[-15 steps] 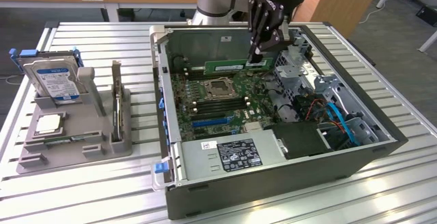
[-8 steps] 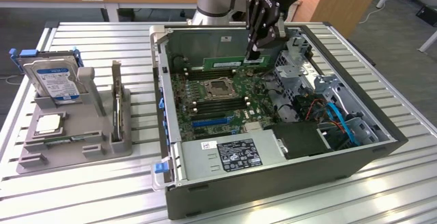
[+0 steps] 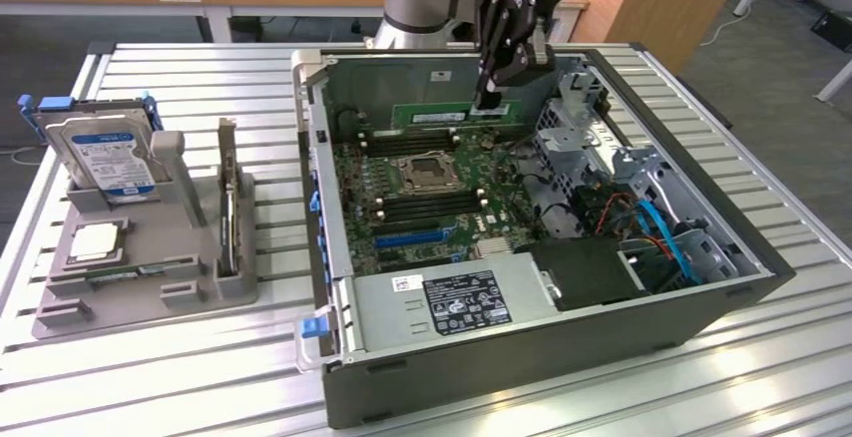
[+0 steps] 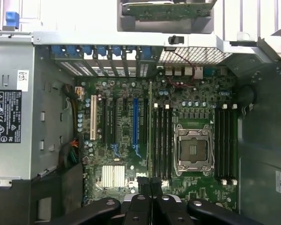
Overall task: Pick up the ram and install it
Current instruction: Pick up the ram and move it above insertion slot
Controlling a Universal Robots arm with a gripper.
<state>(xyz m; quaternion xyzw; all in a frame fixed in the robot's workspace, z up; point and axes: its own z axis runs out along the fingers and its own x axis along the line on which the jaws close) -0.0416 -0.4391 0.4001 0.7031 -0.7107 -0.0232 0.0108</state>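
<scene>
The fingers (image 3: pixel 489 83) are closed on the ram (image 3: pixel 433 116), which is held on edge over the motherboard (image 3: pixel 399 208), high above the middle of the open case (image 3: pixel 533 357). Through the wrist camera the ram (image 4: pixel 150 131) is seen edge-on, just beside the slots (image 4: pixel 162 140) that flank the socket (image 4: pixel 193 151). A rack (image 3: pixel 147 267) carrying a drive (image 3: pixel 104 158) is set on the counter (image 3: pixel 160 377) at the exterior view's left, apart from the case.

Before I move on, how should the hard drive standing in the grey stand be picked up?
Take the hard drive by its free upper part, coming straight down from above, fingers across its two flat faces. It stands on end with its base sunk in the grey stand, so only the top is open.
</scene>
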